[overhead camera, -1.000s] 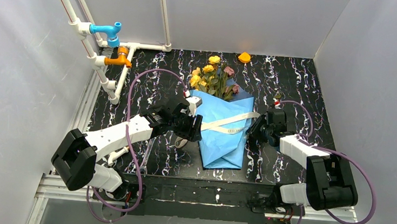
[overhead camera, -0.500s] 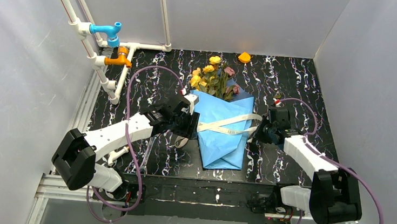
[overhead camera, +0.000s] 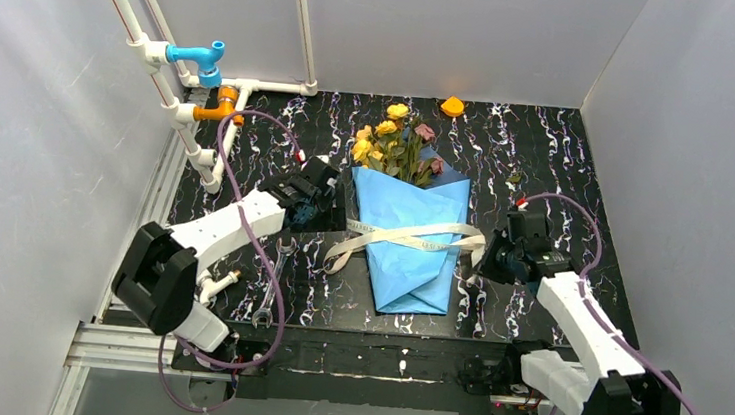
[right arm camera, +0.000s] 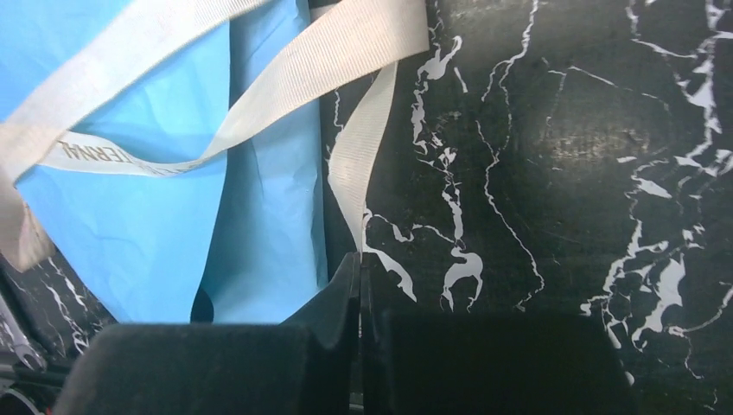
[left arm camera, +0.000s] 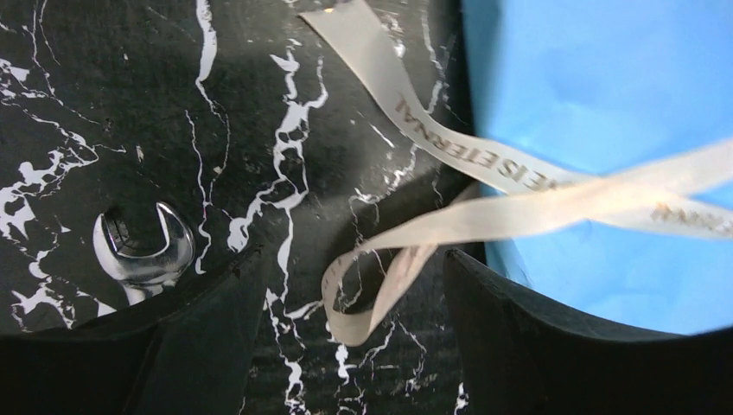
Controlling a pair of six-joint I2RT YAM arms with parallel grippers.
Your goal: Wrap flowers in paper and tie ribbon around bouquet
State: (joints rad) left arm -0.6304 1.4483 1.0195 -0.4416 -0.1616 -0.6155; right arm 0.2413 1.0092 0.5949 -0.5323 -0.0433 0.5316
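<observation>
Tying step in hand. Right claw (right arm camera: 359, 264) was clamped on the ribbon (right arm camera: 361, 164) end, with the bouquet (overhead camera: 407, 261) just to its left. Left claw (left arm camera: 350, 259) stood open, a slack ribbon loop between its fingers. Next move judged: left claw closes and both ends are drawn taut.

The ribbon (overhead camera: 411, 237) lies across the bouquet (overhead camera: 410, 271); wrench (left arm camera: 143, 251), seemingly flat, to its left.

paper (overhead camera: 408, 271): light blue | ribbon (overhead camera: 411, 235): beige, printed lettering | flowers (overhead camera: 389, 141): yellow, dusky pink | table (overhead camera: 549, 153): black, white-veined
</observation>
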